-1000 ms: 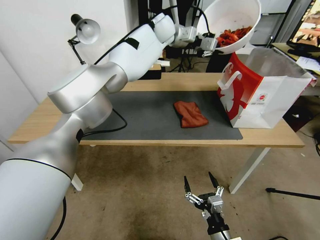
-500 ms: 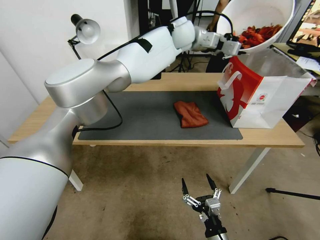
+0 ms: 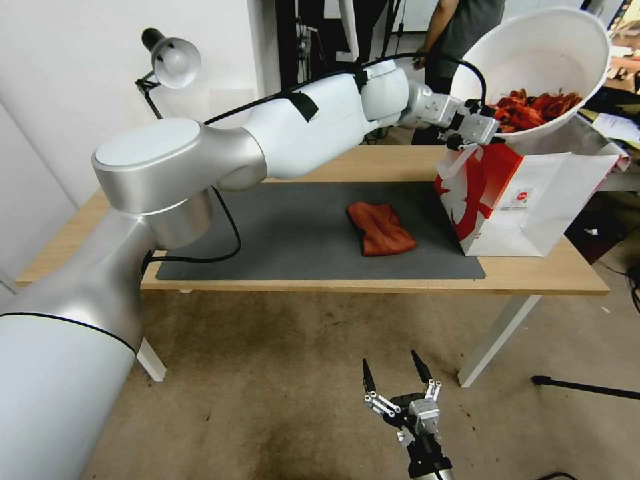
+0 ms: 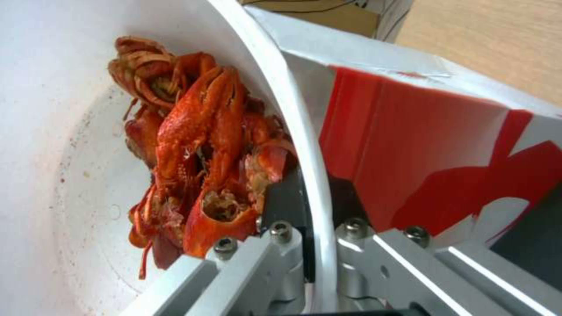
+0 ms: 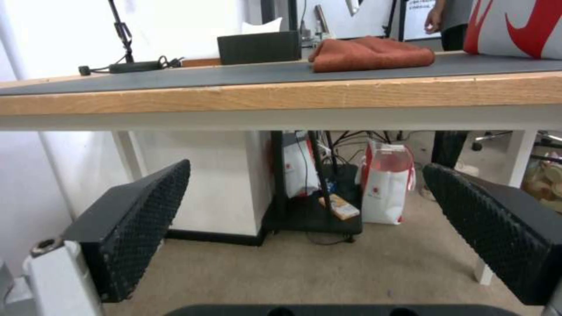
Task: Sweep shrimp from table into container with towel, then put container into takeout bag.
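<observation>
Container (image 3: 533, 60) (shrimp (image 3: 533, 110) inside) tilts over takeout bag (image 3: 527, 200), towel (image 3: 381, 229) nearby.

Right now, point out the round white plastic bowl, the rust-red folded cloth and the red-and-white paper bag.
round white plastic bowl (image 3: 533, 57), head view, inner wall.
rust-red folded cloth (image 3: 381, 229), head view, centre.
red-and-white paper bag (image 3: 553, 210), head view, white side.

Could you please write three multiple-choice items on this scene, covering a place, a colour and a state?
1. Where is the towel?
A. on the grey mat
B. inside the bag
C. on the floor

2. What colour is the bowl?
A. black
B. white
C. green

3. How is the left tool?
A. open and idle
B. shut on the towel
C. shut on the bowl's rim

Key: 1 A, the towel lies on the mat beside the bag. 2 B, its walls are white around the shrimp. 3 C, the wrist view shows fingers either side of the rim.
</observation>
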You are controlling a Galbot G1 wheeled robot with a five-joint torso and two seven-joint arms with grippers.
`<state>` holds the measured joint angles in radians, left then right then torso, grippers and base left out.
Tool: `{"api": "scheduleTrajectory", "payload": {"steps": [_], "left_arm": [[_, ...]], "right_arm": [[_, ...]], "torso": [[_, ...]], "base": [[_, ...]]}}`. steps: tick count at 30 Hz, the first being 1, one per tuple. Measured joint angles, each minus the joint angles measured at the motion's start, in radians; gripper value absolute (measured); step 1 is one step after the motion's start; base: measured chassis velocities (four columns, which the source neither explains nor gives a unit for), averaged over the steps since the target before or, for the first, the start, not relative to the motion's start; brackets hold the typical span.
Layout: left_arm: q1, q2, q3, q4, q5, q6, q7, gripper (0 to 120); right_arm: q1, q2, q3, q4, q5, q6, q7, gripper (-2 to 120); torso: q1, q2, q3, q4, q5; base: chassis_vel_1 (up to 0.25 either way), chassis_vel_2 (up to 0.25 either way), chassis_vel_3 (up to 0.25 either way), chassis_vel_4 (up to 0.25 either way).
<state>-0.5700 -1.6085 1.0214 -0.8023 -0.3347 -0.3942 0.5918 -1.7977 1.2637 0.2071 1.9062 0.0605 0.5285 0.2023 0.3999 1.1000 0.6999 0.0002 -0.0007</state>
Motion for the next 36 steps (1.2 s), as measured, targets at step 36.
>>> {"api": "scheduleTrajectory", "payload": {"steps": [36], "left_arm": [[-0.012, 0.000, 0.043, -0.040, -0.055, 0.019, 0.020, 43]], "right_arm": [[0.007, -0.001, -0.008, -0.011, -0.001, 0.004, -0.001, 100]], "torso": [[0.000, 0.000, 0.000, -0.0002, 0.0009]], "base": [[0.000, 0.000, 0.000, 0.000]]}}
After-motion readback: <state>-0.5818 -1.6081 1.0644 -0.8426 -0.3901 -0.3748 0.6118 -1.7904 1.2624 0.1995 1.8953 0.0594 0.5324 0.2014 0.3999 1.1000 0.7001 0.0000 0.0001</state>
